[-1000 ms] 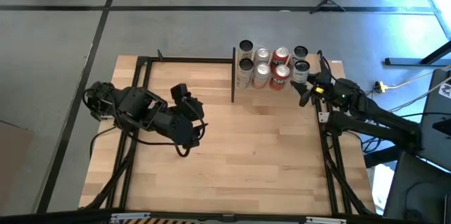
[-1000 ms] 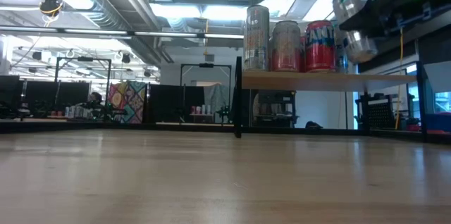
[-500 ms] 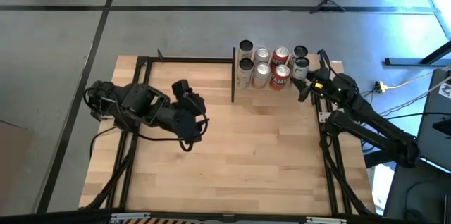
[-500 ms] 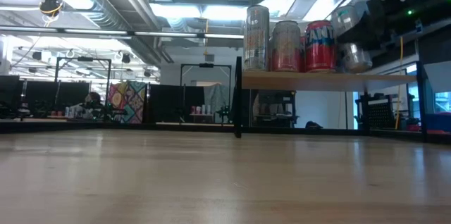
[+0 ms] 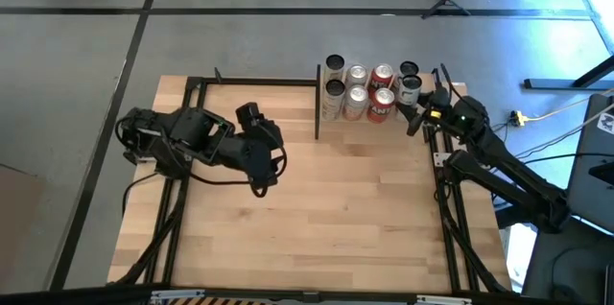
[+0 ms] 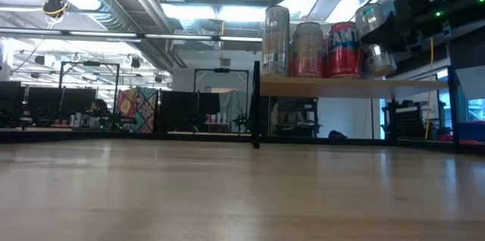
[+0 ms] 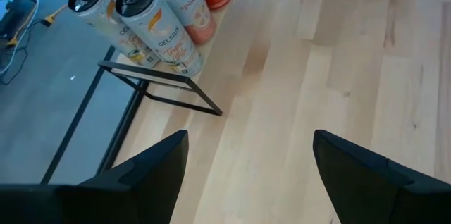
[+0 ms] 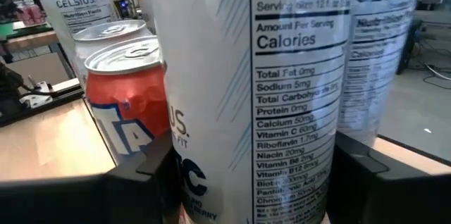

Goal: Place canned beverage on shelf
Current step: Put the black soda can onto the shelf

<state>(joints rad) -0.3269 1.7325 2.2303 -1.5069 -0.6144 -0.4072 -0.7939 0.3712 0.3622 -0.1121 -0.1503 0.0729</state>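
A white and silver can (image 8: 246,90) is in my right gripper (image 8: 254,182), at the right end of the row of cans on the small wood shelf (image 6: 341,86). In the high view this can (image 5: 413,85) is next to a red can (image 5: 383,100), and my right gripper (image 5: 422,105) is on its near right side. In the low view the can (image 6: 373,40) leans slightly, its base just over the board; I cannot tell if it rests there. My left gripper (image 5: 269,163) is open and empty over the table's left middle, and it also shows in the left wrist view (image 7: 250,160). My right gripper pinches the can's lower body (image 8: 176,175) between its two fingers, one on each side of the wall. The fingers come level from the table's near right side, across the can. The can stands nearly upright, tipped a little, beside the red can (image 8: 120,104).
Several cans stand in two rows on the shelf (image 5: 357,86), silver ones on the left (image 6: 276,40) and red ones (image 6: 342,48) toward the right. A black shelf post (image 5: 318,104) stands at its left end. Black frame rails run along the table's left (image 5: 182,113) and right (image 5: 451,219) sides.
My right gripper has carried the can toward the far edge and down, in beside the red cans on the shelf, and the can has tipped closer to upright. My left arm has shifted a little toward the table's far side, its gripper open.
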